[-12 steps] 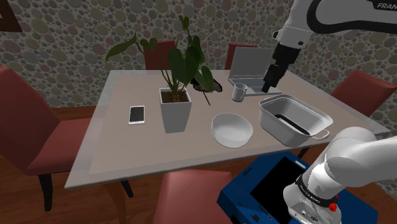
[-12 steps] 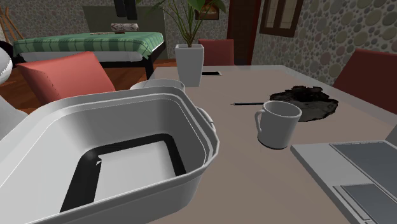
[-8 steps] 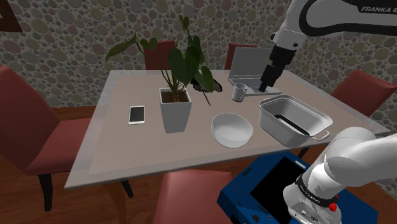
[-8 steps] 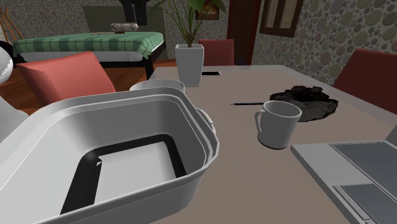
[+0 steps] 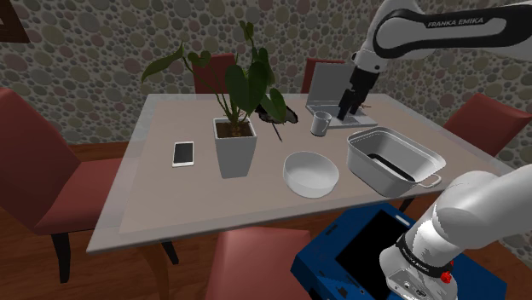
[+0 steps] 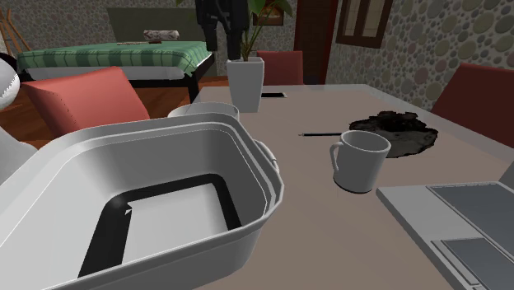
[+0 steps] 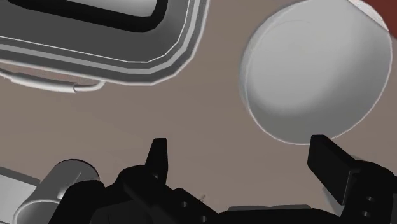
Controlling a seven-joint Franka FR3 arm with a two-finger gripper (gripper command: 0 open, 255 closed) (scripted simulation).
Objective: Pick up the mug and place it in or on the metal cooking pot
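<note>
— Two black fingers [image 7: 158, 156] of the tool [image 7: 242, 159] stand well apart in our wrist view, and nothing sits between them.

— We agree. Where do we place the small grey mug [image 5: 320, 124]?

— Upright on the pale surface [image 5: 162, 192], right of centre in the shoulder view, just in front of the open grey laptop [image 5: 337, 88].

— And the tool?

— We see it hanging high above the surface, on the near side of the mug and clear of it.

— And the grey rectangular metal cooking pot [image 5: 371, 173]?

— Lower right of the mug and apart from it, near the surface's edge. We note a white round bowl [image 5: 310, 173] just beside the pot, on its left.
</note>
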